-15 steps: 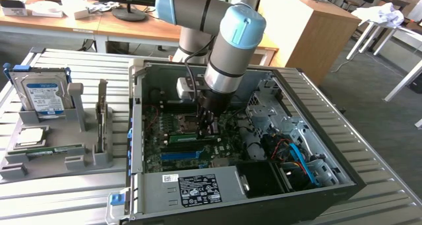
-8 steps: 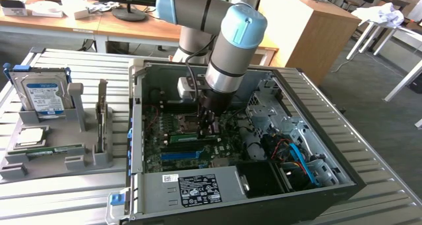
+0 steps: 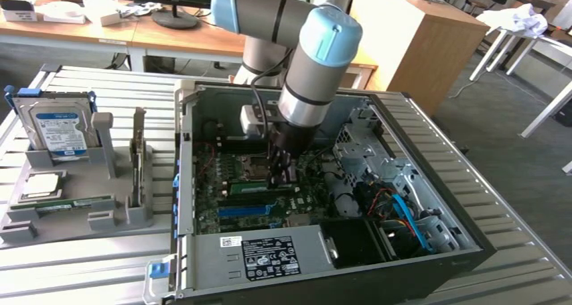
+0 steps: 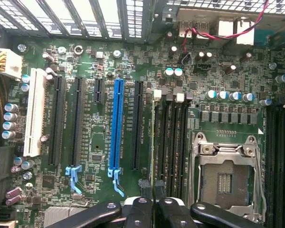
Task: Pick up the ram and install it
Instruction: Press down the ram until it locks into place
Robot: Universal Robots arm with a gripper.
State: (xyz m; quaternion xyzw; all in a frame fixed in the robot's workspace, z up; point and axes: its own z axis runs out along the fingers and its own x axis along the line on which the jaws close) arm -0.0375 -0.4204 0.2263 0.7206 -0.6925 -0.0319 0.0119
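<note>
- The hand (image 4: 153,199) is closed narrowly on the ram (image 4: 153,142), pinching its upper edge.
- The ram stands edge-on at the first of the memory slots (image 4: 173,137) on the motherboard (image 4: 95,142), inside the computer case (image 3: 429,204).
- Likely light, stiff, thin and fragile; best gripped mid-length by its edges, clear of chips.

No text is legible on the power supply label (image 3: 270,257) or hard drive label (image 3: 60,132).
</note>
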